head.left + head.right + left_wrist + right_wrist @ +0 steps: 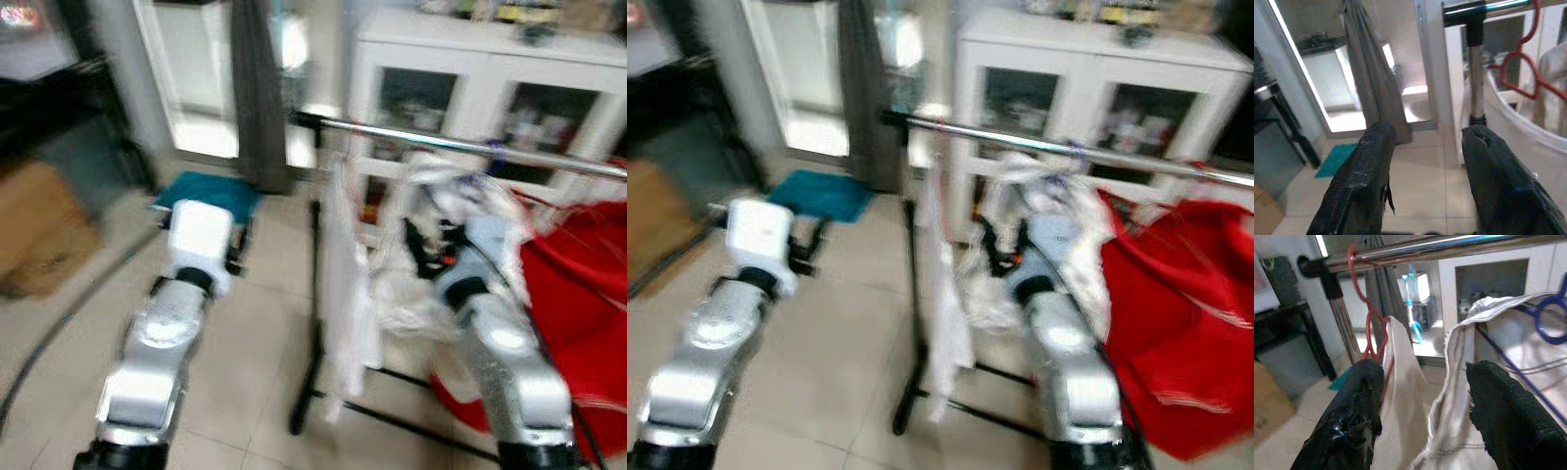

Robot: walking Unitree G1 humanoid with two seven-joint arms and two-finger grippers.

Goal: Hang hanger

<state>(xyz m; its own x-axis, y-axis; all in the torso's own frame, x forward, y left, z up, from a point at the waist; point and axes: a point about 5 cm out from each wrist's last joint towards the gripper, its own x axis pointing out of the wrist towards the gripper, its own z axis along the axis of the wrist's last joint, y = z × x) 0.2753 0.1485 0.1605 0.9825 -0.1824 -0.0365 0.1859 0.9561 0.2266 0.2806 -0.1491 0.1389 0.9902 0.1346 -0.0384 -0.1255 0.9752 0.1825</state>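
The red hanger (1369, 328) hangs by its hook on the rail (1449, 247), carrying a white cloth (1400, 382). The right hand (1422, 396) stands open and empty just beside it. The left hand (1425, 166), open and empty, faces the rail's post (1476, 73).

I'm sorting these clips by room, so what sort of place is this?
Probably a home laundry or utility corner: a chrome clothes rail with white cloths and a red garment hanging, a white glass-door cabinet, tiled floor.
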